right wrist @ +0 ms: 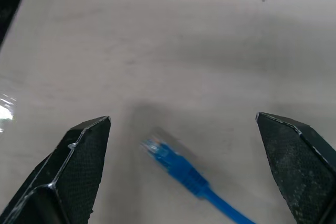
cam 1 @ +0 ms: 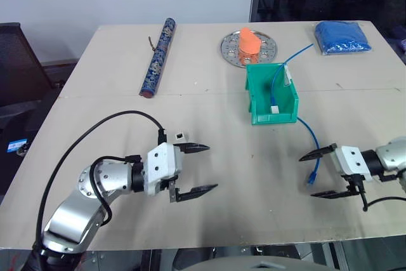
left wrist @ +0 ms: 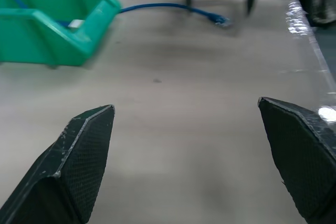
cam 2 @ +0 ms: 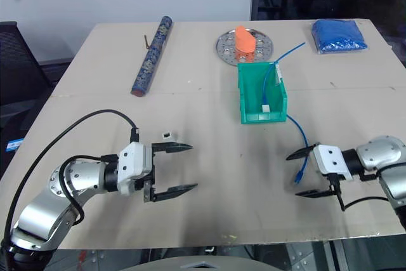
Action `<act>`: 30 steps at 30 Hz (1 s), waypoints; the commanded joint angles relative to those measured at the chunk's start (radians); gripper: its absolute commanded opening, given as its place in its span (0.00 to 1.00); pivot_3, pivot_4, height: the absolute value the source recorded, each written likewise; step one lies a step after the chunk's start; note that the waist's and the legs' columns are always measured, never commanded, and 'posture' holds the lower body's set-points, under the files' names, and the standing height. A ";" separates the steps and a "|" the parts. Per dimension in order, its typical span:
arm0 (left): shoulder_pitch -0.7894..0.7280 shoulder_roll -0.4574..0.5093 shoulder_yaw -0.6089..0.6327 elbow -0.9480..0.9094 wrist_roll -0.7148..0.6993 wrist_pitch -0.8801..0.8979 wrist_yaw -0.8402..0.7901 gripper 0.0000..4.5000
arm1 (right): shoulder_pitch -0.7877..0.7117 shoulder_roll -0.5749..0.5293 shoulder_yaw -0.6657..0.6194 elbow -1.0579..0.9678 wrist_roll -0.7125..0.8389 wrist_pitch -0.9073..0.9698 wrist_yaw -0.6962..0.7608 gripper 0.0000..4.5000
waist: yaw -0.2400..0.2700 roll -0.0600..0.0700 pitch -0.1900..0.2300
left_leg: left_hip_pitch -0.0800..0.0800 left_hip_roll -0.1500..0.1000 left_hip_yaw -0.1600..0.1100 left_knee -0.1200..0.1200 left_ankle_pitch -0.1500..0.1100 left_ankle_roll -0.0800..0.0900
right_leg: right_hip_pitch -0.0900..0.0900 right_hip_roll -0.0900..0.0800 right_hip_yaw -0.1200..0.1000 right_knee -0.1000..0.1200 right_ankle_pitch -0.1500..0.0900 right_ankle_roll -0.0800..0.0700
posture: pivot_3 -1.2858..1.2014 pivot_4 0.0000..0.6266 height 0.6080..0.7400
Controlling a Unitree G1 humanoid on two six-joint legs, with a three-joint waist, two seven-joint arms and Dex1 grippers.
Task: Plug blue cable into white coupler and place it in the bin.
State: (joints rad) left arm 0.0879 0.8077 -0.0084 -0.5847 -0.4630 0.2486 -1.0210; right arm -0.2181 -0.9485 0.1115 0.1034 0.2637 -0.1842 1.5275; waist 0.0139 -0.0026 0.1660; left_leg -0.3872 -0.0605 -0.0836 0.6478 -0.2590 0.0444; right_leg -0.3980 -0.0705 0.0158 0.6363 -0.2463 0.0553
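1. The left hand [cam 1: 195,168] has two black, tapered, pointed fingers [left wrist: 79,156] with a fine meshed texture on their inner faces.
2. Behind those fingers sits a white, boxy housing, then a black collar and rounded silver-grey arm segments.
3. A black cable loops in a wide arc from the silver arm to the top of the white housing, ending at a black plug.
4. The right hand [cam 1: 322,172] matches it: black pointed fingers [right wrist: 73,166], white housing, silver-grey wrist, with a thin black cable hanging beneath.
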 commanded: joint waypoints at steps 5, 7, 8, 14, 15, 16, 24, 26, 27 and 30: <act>-0.004 0.011 0.017 -0.068 -0.057 0.050 -0.006 1.00 | -0.156 -0.014 0.104 0.178 -0.030 -0.118 0.087 0.52 | 0.000 0.000 0.001 | 0.000 0.000 0.000 0.000 0.000 0.000 | 0.000 0.000 0.000 0.000 0.000 0.000 | 0.52 0.24 1.00; -0.010 0.012 0.018 -0.061 -0.065 0.054 -0.014 1.00 | -0.181 -0.019 0.137 0.201 -0.027 -0.138 0.087 0.31 | -0.001 0.000 0.001 | 0.000 0.000 0.000 0.000 0.000 0.000 | 0.000 0.000 0.000 0.001 0.000 0.000 | 0.52 0.24 1.00; -0.014 0.014 0.017 -0.056 -0.069 0.056 -0.022 1.00 | -0.190 -0.020 0.152 0.206 -0.023 -0.145 0.087 0.20 | -0.001 0.000 0.001 | 0.000 0.000 0.000 0.000 0.000 0.000 | 0.000 0.000 0.000 0.001 0.000 0.000 | 0.52 0.24 1.00; -0.019 0.024 0.022 -0.034 -0.073 0.051 -0.057 1.00 | -0.207 -0.024 0.200 0.209 0.004 -0.155 0.087 0.01 | -0.001 0.000 0.001 | 0.001 0.000 0.000 0.001 0.000 0.000 | 0.000 0.000 0.000 0.001 0.000 0.000 | 0.52 0.24 1.00; -0.023 0.024 0.023 -0.032 -0.074 0.052 -0.060 1.00 | -0.211 -0.021 0.203 0.208 0.005 -0.150 0.087 0.01 | -0.001 0.000 0.001 | 0.001 0.000 0.000 0.001 0.000 0.000 | 0.000 0.000 0.000 0.001 0.000 0.000 | 0.52 0.24 1.00; -0.027 0.023 0.024 -0.030 -0.075 0.054 -0.062 1.00 | -0.215 -0.016 0.205 0.202 0.007 -0.142 0.087 0.01 | -0.001 0.000 0.001 | 0.001 0.000 0.000 0.001 0.000 0.000 | 0.000 0.000 0.000 0.001 0.000 0.000 | 0.52 0.24 1.00; -0.043 0.025 0.023 -0.016 -0.068 0.049 -0.081 1.00 | -0.231 0.017 0.173 0.158 0.031 -0.061 0.087 0.01 | -0.001 0.000 0.001 | 0.001 0.000 0.000 0.001 0.000 0.000 | 0.000 0.000 0.000 0.001 0.000 0.000 | 0.52 0.24 1.00; -0.044 0.024 0.020 -0.015 -0.065 0.047 -0.083 1.00 | -0.226 0.009 0.163 0.154 0.037 -0.051 0.087 0.01 | -0.001 0.000 0.001 | 0.001 0.000 0.000 0.001 0.000 0.000 | 0.000 0.000 0.000 0.001 0.000 0.000 | 0.52 0.24 1.00; -0.044 0.023 0.019 -0.015 -0.062 0.045 -0.084 1.00 | -0.223 0.006 0.159 0.153 0.040 -0.050 0.087 0.01 | -0.001 0.000 0.001 | 0.001 0.000 0.000 0.001 0.000 0.000 | 0.000 0.000 0.000 0.001 0.000 0.000 | 0.52 0.24 1.00; -0.046 0.022 0.013 -0.016 -0.059 0.043 -0.085 1.00 | -0.214 -0.018 0.147 0.141 0.044 -0.031 0.087 0.01 | -0.001 0.000 0.001 | 0.001 0.000 0.000 0.001 0.000 0.000 | 0.000 0.000 0.000 0.001 0.000 0.000 | 0.52 0.24 1.00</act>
State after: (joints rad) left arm 0.0498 0.8246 -0.0076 -0.5812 -0.5136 0.3074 -1.0989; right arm -0.4329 -0.9296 0.2992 0.2810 0.2881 -0.2350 1.5533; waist 0.0134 -0.0022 0.1672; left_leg -0.3867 -0.0606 -0.0837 0.6485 -0.2589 0.0442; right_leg -0.3981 -0.0705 0.0159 0.6378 -0.2460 0.0549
